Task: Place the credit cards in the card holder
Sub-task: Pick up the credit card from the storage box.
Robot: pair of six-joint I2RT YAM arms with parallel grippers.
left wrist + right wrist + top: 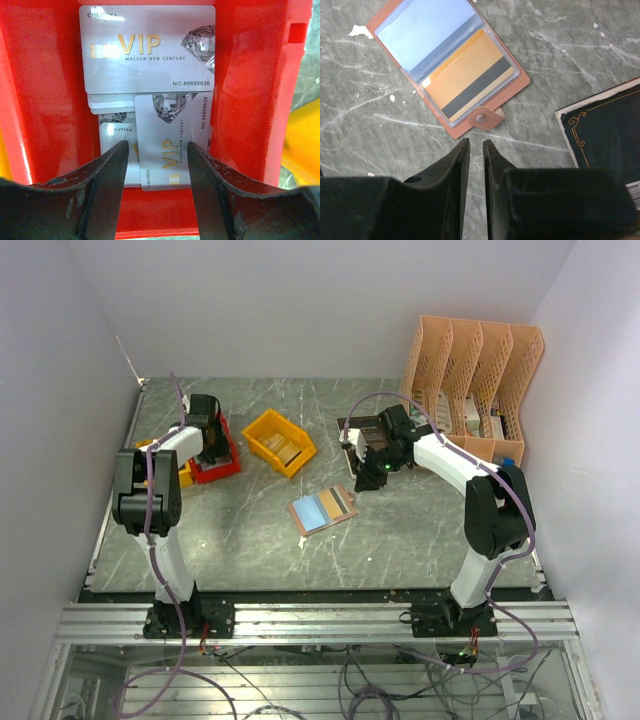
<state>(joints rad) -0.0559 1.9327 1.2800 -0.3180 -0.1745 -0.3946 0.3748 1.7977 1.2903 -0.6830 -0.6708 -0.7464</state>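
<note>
The card holder lies open on the table's middle, tan-pink with a round snap. A light blue card and an orange-gold card sit in its clear sleeves. My right gripper hovers just off the holder's snap end, its fingers nearly together with nothing between them. Several grey-silver VIP credit cards lie stacked in the red bin. My left gripper is down in that bin, open, its fingers on either side of the topmost card, which lies flat.
A black book lies right of the holder, partly under the right arm. A yellow bin stands between the arms, and another yellow bin sits beside the red one. A peach slotted file rack stands at the back right.
</note>
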